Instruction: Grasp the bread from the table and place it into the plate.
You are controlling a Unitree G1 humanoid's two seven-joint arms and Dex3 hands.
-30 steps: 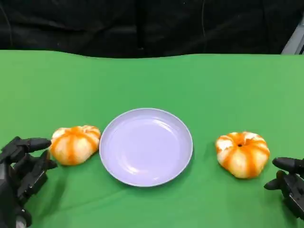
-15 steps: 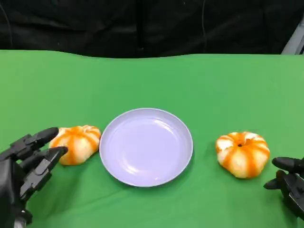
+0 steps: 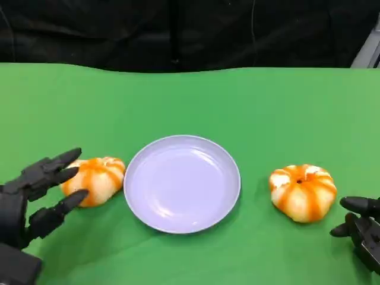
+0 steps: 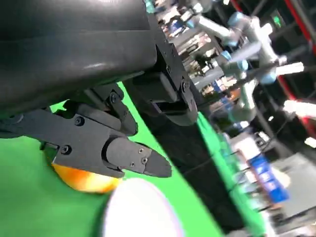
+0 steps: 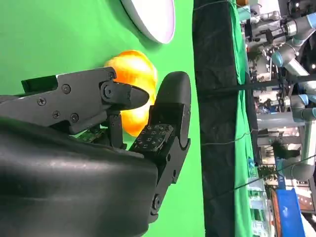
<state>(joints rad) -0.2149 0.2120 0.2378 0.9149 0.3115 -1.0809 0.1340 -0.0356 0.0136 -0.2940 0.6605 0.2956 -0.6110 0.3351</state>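
Bread (image 3: pixel 93 180), round and soft with orange stripes, sits below the spread fingers of the empty left hand (image 3: pixel 35 196). Beyond it lies a smooth round plate (image 3: pixel 181 183).

Left robot hand (image 3: pixel 37 193) raised, fingers now spread above left bread (image 3: pixel 94 180)

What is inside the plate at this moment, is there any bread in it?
Nothing lies in the plate; its whole inner surface shows. One bread sits on the table beside its left rim, by the left hand; the other bread sits to its right, apart.
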